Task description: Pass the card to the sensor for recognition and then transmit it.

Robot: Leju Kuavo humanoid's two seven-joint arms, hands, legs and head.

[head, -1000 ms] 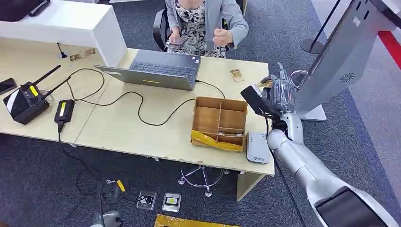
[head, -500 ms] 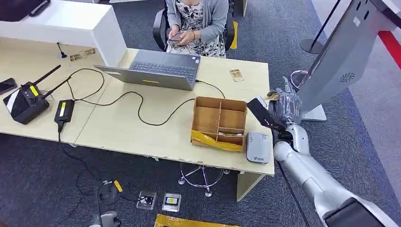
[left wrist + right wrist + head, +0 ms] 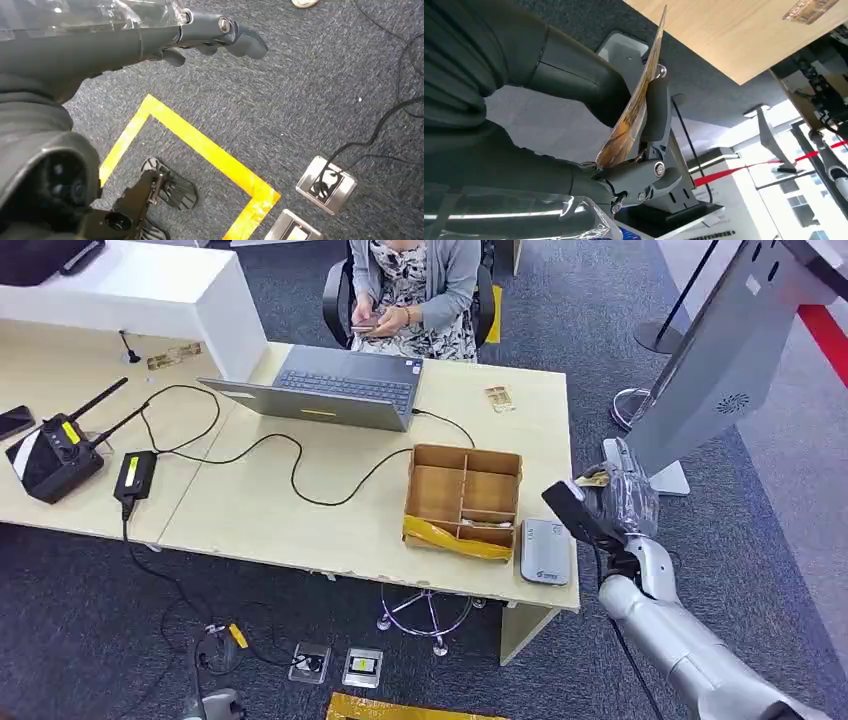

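We see our right robot hand (image 3: 622, 502) pinching the card (image 3: 636, 97) between thumb and fingers just off the counter's (image 3: 300, 510) right edge, near the grey sensor (image 3: 546, 552) at its front right corner, while our left robot hand (image 3: 150, 35) hangs over the floor with fingers loosely curled around nothing.

The robot's silver right arm reaches up beside the pale wooden desk (image 3: 300, 500), its dark plastic-wrapped right hand (image 3: 612, 498) pinching a thin golden-brown card (image 3: 636, 97) between thumb and finger — the left hand (image 3: 150, 37) hangs low, fingers loosely extended, holding nothing.
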